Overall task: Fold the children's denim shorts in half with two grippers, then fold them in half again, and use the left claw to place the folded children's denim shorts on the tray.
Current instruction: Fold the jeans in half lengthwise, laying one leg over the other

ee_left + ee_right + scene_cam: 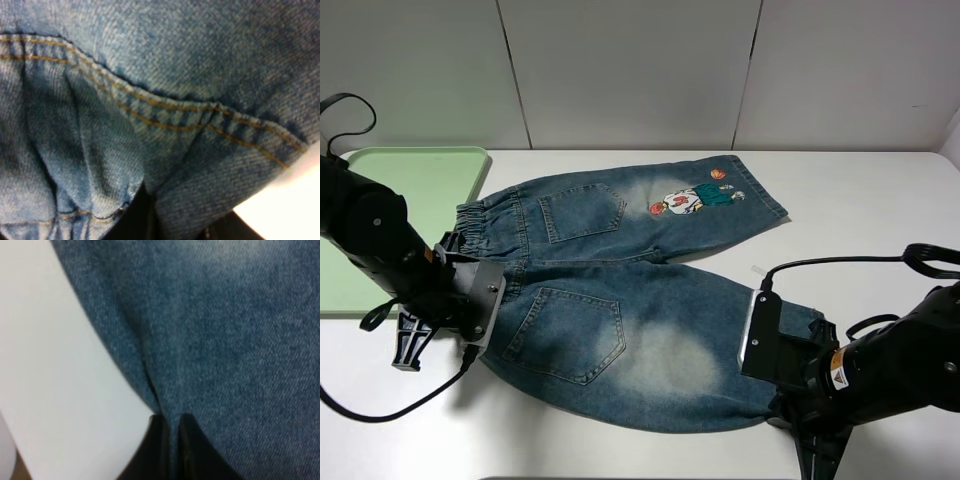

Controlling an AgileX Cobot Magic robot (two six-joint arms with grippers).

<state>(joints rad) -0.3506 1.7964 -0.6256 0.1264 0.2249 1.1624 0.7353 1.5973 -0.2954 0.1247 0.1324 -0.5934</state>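
The children's denim shorts [620, 300] are clamped by left claw [147, 222] and right claw [170, 440]; the right's shallow pinch could be lost mid-fold.

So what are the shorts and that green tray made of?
The shorts look like cotton denim. Up close you can see a woven diagonal rib, tan stitching and soft faded patches. The tray is probably plastic. It is smooth, matte and evenly pale green, with a rounded, moulded-looking rim.
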